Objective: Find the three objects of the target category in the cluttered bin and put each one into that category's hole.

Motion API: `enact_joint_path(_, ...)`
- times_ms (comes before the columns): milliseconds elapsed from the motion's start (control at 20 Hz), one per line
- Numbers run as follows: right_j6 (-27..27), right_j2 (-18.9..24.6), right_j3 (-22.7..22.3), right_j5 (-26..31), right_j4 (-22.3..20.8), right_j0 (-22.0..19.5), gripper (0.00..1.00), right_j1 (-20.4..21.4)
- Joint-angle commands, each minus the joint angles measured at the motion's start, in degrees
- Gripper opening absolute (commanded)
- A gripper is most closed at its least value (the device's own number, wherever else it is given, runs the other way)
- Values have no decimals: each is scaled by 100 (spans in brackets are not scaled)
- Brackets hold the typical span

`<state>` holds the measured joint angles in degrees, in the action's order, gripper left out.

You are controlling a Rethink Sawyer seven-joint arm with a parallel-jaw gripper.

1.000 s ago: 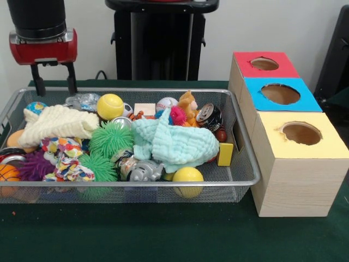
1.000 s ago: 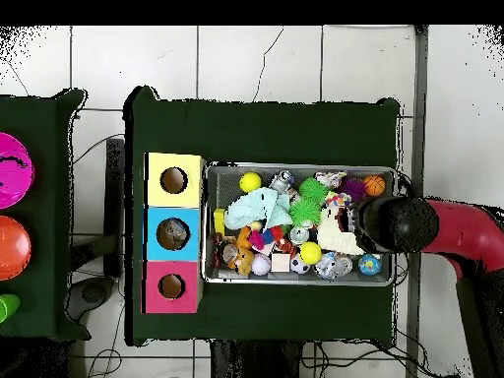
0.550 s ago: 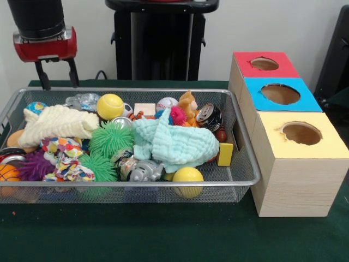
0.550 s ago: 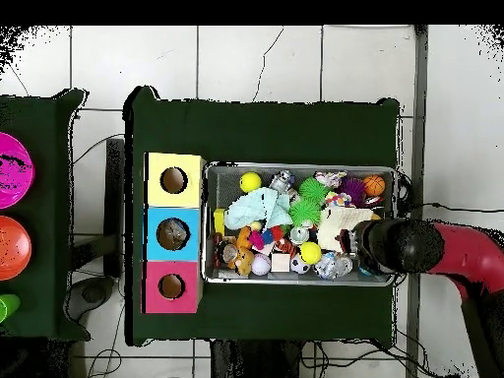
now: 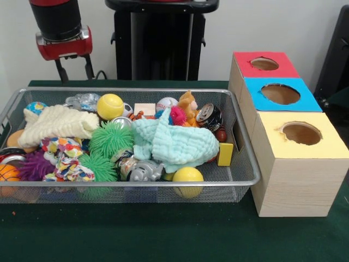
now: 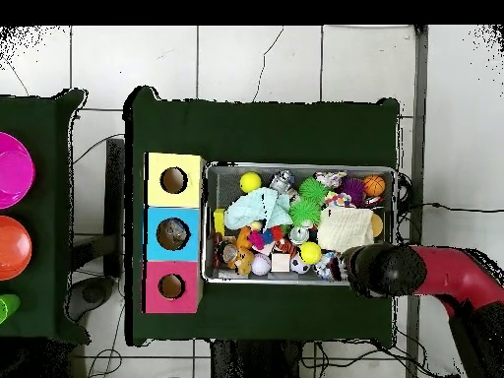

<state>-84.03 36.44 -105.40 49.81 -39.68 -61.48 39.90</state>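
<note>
**A robot test lab, not a home**

A green cloth covers the tabletop (image 5: 163,234), which stands on a pale tiled floor (image 6: 295,59) with loose cables trailing round it. A black pedestal (image 5: 161,38) rises against a bare white wall. The props look staged: a wire mesh bin (image 5: 240,164) heaped with toys and a row of wooden boxes (image 5: 294,180) topped red, blue and yellow, each with a round hole. A second green-covered table (image 6: 39,285) carries bright plates.
</note>
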Motion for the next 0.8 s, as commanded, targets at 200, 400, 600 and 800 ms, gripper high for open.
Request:
enact_joint_path(200, 1329, 357, -638, -720, -785, -75, 100, -507)
enact_joint_path(400, 1198, 320, -656, -896, -977, -62, 100, -642)
enact_joint_path(600, 1124, 294, -679, -990, -1104, -60, 100, -732)
enact_joint_path(800, 1087, 290, -693, -1019, -1161, -56, 100, -722)
